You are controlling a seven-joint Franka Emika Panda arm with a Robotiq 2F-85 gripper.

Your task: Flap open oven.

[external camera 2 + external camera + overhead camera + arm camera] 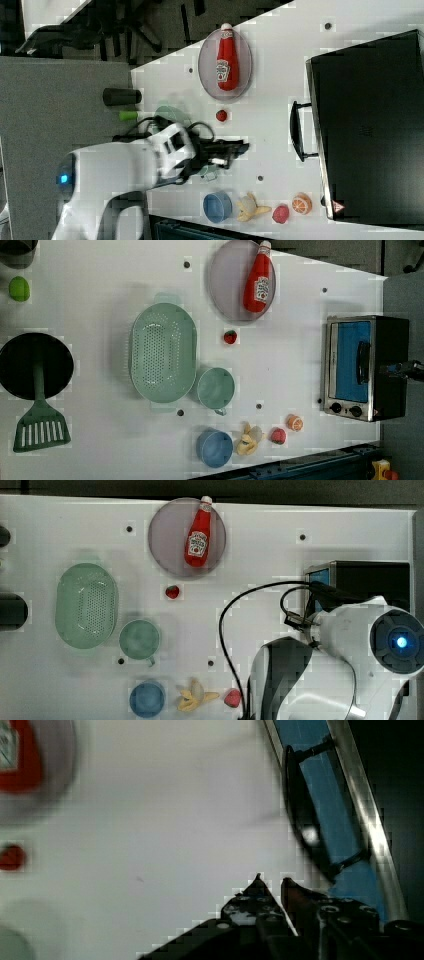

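The oven (pixel 387 337) stands at the left view's right, with a black top (pixel 370 125), blue glass door (pixel 350 360) and two knobs. Its door sits flush with the silver frame. The bar handle (pixel 296 131) stands off the door front. My gripper (pixel 243 146) hangs over the table a short way in front of the handle, pointing straight down without touching. In the wrist view the fingertips (pixel 257 881) stand a small gap apart with nothing between them, and the handle (pixel 300 825) lies just beyond them. From above, the gripper (pixel 309 628) overlaps the oven's front (pixel 320 572).
A ketchup bottle (pixel 258 280) lies on a grey plate (pixel 227 285). A strawberry (pixel 230 336), green colander (pixel 162 352), green cup (pixel 215 387), blue bowl (pixel 214 447), banana (pixel 248 439), a red fruit (pixel 278 435) and an orange half (pixel 294 422) are spread over the white table.
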